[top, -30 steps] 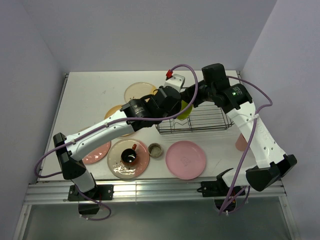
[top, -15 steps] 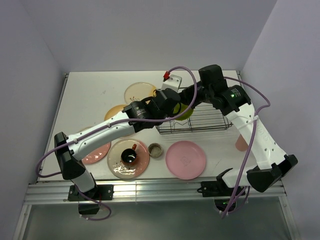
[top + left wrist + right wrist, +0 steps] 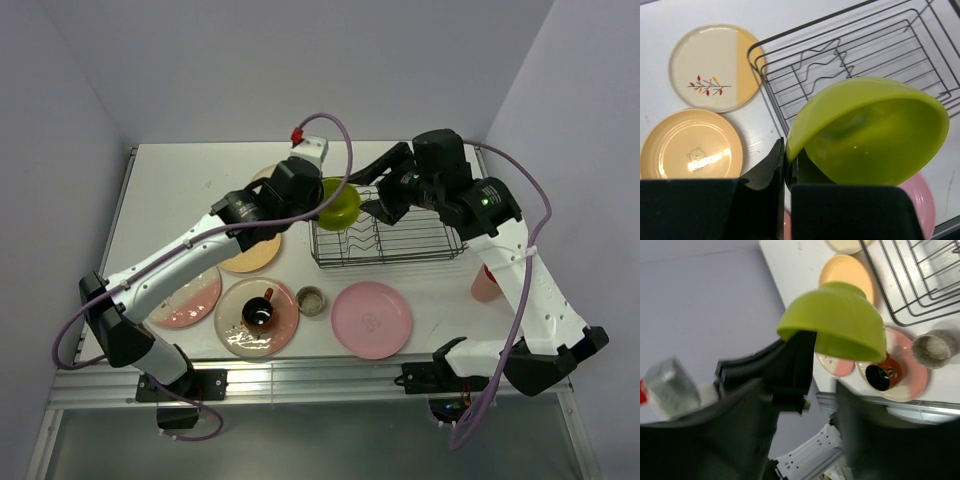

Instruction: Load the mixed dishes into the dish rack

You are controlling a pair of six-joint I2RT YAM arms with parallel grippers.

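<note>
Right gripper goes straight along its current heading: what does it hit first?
The right gripper would likely meet the lime-green bowl first, held by its rim in the left gripper; depth is unclear.

lime-yellow bowl [image 3: 875,135], dark wire rack [image 3: 418,238]

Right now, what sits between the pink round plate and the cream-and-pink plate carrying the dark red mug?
A small greenish cup, standing upright; the top view shows it.
</note>
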